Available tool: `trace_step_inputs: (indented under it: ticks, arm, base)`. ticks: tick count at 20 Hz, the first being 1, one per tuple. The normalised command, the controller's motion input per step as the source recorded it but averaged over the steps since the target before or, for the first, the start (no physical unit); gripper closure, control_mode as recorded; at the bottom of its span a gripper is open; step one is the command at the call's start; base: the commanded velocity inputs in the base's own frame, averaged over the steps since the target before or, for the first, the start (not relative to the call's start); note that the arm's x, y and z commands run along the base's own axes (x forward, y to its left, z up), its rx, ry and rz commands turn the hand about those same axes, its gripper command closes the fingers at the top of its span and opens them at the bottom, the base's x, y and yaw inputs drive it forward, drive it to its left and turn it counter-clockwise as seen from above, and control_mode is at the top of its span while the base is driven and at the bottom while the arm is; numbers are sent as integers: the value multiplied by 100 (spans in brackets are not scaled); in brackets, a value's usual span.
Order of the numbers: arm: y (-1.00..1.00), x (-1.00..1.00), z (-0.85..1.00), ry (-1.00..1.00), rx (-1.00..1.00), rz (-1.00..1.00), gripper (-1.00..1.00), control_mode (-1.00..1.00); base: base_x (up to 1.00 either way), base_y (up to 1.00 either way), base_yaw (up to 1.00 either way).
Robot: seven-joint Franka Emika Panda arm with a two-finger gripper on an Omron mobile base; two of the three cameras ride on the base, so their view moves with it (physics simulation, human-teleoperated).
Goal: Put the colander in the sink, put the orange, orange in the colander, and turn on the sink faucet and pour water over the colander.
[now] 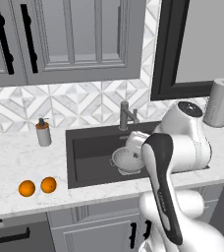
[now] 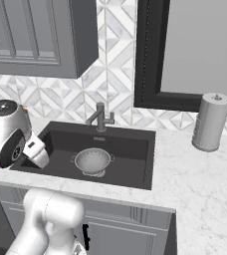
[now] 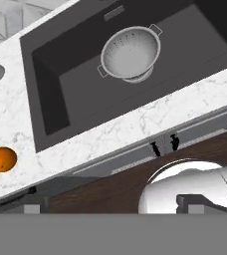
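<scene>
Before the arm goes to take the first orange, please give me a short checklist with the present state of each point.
1. Silvery perforated metal colander sits upright in the dark rectangular sink: ok.
2. Colander holds nothing: ok.
3. Two small round oranges lie on the white marble counter, left of the sink: ok.
4. Gripper open, holding nothing: ok.
5. Grey metal faucet shows no water: ok.

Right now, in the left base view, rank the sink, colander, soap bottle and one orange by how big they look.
1. sink, by far the largest.
2. colander, partly behind the arm.
3. soap bottle.
4. orange, smallest. The orange sits nearer the camera than the bottle, so this last pair is less sure.
</scene>
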Motion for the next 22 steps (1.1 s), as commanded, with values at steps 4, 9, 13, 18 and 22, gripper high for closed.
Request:
trace_step_inputs:
  ticks: [4, 9, 13, 18, 22]
  arm:
    - [99, 1, 8, 0, -4, 13, -100, -100]
    - [79, 19, 0, 2, 0, 19, -100, -100]
    - [56, 30, -3, 3, 0, 21, -100, -100]
    - [63, 36, -27, 2, -1, 23, -100, -100]
    - [67, 24, -51, 0, -7, 25, -100, -100]
  base:
    - [0, 0, 0]
    - [0, 0, 0]
    - [0, 0, 0]
    - [0, 0, 0]
    - [0, 0, 0]
